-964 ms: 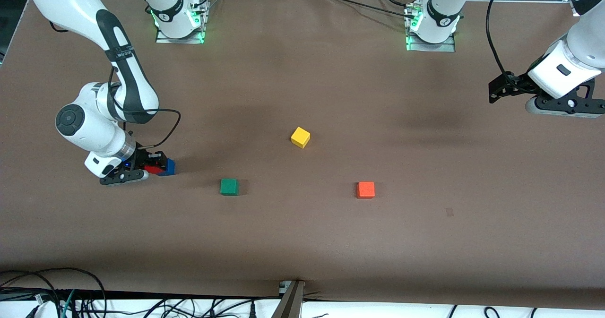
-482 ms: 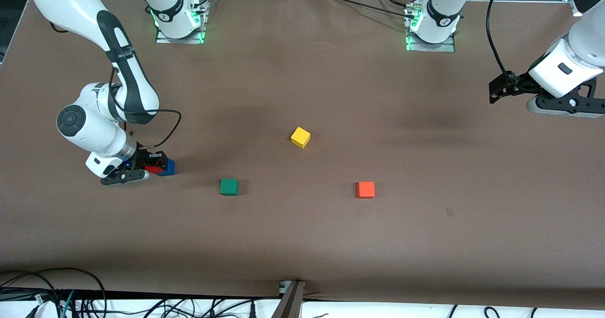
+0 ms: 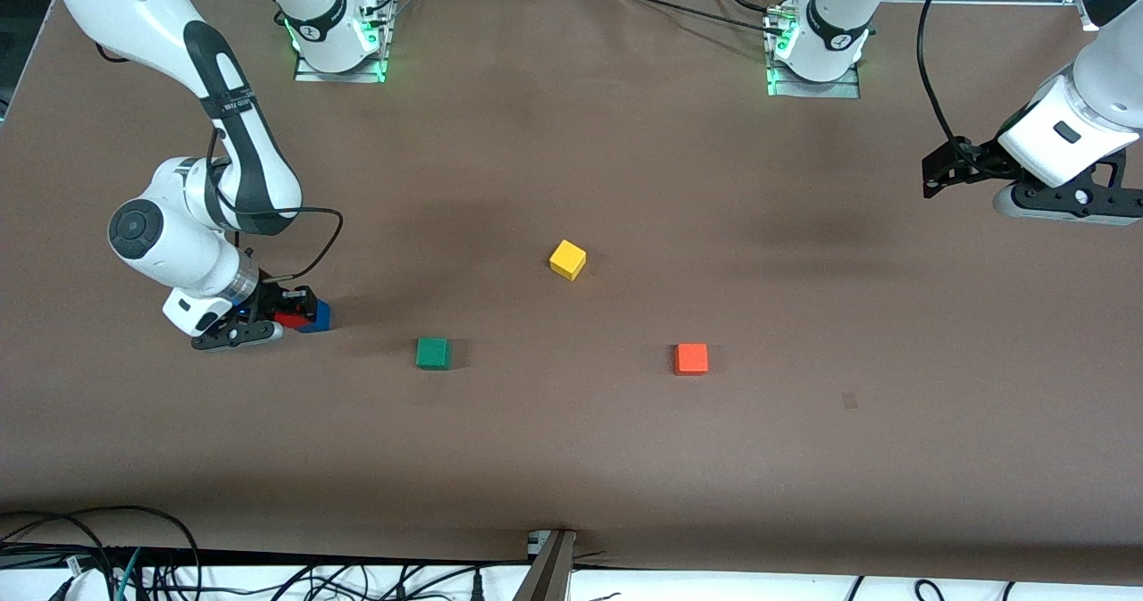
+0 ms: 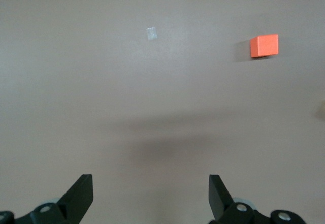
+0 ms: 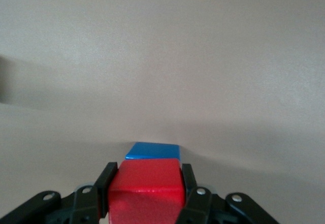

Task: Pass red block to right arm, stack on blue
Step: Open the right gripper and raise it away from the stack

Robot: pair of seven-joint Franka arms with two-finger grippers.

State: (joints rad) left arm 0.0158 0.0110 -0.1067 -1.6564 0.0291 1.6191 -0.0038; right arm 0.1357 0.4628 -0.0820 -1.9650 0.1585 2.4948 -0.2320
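My right gripper (image 3: 290,313) is low at the table toward the right arm's end and is shut on the red block (image 3: 286,320). The blue cube (image 3: 318,317) sits on the table under the red block. In the right wrist view the red block (image 5: 146,189) fills the space between the black fingers (image 5: 105,179), and the blue cube (image 5: 153,151) shows just past it. I cannot tell whether the two cubes touch. My left gripper (image 3: 933,172) hangs open and empty over the table's left-arm end; it also shows in the left wrist view (image 4: 151,184).
A green cube (image 3: 433,353), a yellow cube (image 3: 567,259) and an orange cube (image 3: 691,359) lie apart mid-table. The orange cube also shows in the left wrist view (image 4: 264,45). A small tape mark (image 3: 848,400) lies on the brown table.
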